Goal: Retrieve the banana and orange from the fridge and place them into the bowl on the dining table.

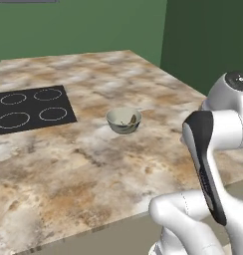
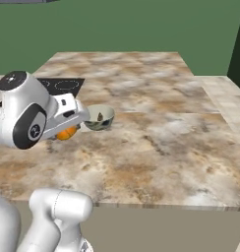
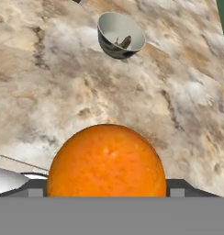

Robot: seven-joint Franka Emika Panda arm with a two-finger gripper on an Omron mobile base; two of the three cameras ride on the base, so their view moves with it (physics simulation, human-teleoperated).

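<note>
In the left base view, the bowl sits on the dining table beside the cooktop. The right base view shows the orange under the hand. In the hand view, the gripper clasps the orange; the banana lies in the bowl.

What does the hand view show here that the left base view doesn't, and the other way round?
Hand view: the orange close up at the end effector, which is shut on it. Left base view: the black cooktop's rings and the robot's arm. Both: the bowl on the dining table, with a dark tip of the banana inside.
</note>
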